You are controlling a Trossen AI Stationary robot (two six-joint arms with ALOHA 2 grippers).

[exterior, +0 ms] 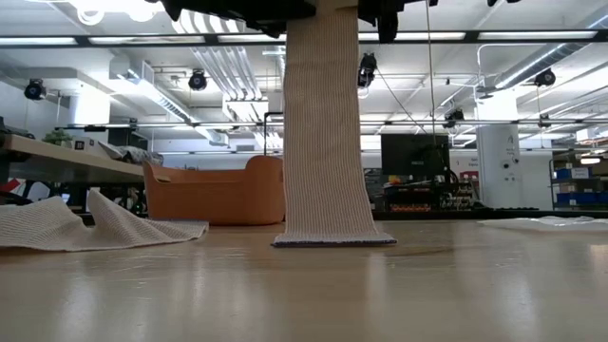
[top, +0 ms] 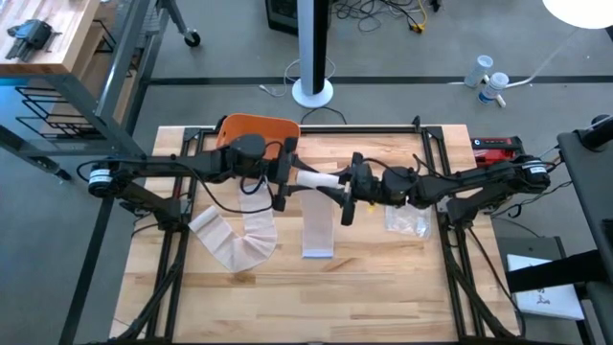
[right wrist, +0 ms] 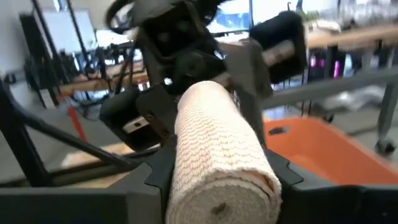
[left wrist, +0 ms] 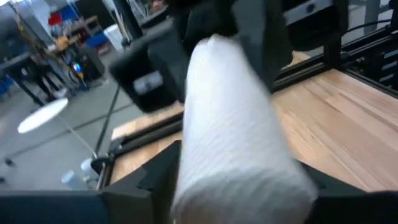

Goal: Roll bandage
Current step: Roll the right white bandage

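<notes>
Worktop (top: 383, 287): pale wood, edged by a dark frame rail on every side. Front half bare and open; the right front corner likewise. Back edge taken up at left by an orange tub (top: 259, 129).

Roll (top: 318, 179): cream bandage, partly wound, held level in the air over the worktop's centre, between the two grippers. Its loose tail (top: 318, 225) drops straight down from the roll and ends flat on the wood; in the low view the tail (exterior: 323, 133) hangs as an upright ribbed strip, its end touching the surface.

Left gripper (top: 283, 182): comes in from the left, at the roll's left end. Jaws closed onto that end; in the left wrist view the roll (left wrist: 233, 143) fills the space between the dark fingers (left wrist: 155, 180).

Right gripper (top: 347, 192): comes in from the right, at the roll's right end. Jaws closed onto that end; in the right wrist view the roll's end face (right wrist: 221, 180) sits clamped between the fingers (right wrist: 280, 171).

Second bandage (top: 235, 240): unrolled, lying crumpled on the wood left of centre, clear of the hanging tail.

Clear bag (top: 407, 220): flat on the wood under the right arm, beside the tail but apart from it
</notes>
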